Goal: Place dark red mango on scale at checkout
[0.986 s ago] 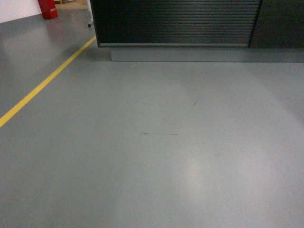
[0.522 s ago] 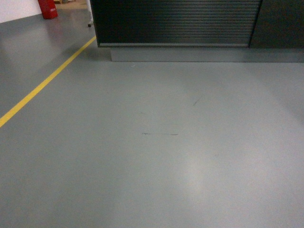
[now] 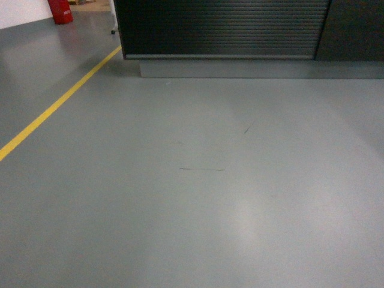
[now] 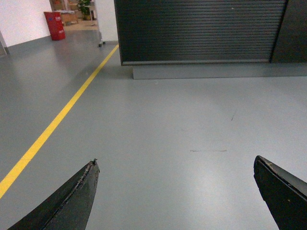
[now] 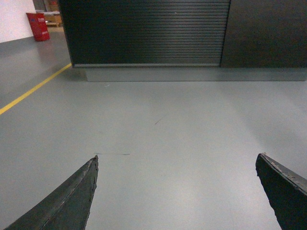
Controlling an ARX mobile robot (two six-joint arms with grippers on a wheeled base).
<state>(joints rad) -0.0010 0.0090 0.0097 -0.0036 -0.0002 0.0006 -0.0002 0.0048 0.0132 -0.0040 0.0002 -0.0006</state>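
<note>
Across the far end of the room stands the checkout [image 3: 222, 29], its black ribbed front on a grey plinth [image 3: 240, 68] — its top is cut off by every view, so the scale and the mango cannot be seen anywhere. Between it and the robot lies smooth grey floor [image 3: 198, 210], marked by thin dark scuffs [image 3: 202, 169] and a soft glare. A yellow line [image 3: 57, 105] runs diagonally along the left, and a red bin [image 4: 55, 25] sits by the white wall far back. Both wrist views show the same scene low down: the left pincer [image 4: 177, 191] and the right pincer [image 5: 177, 191] — each spread wide, holding nothing, only dark fingertips [image 4: 76, 196] showing.
</note>
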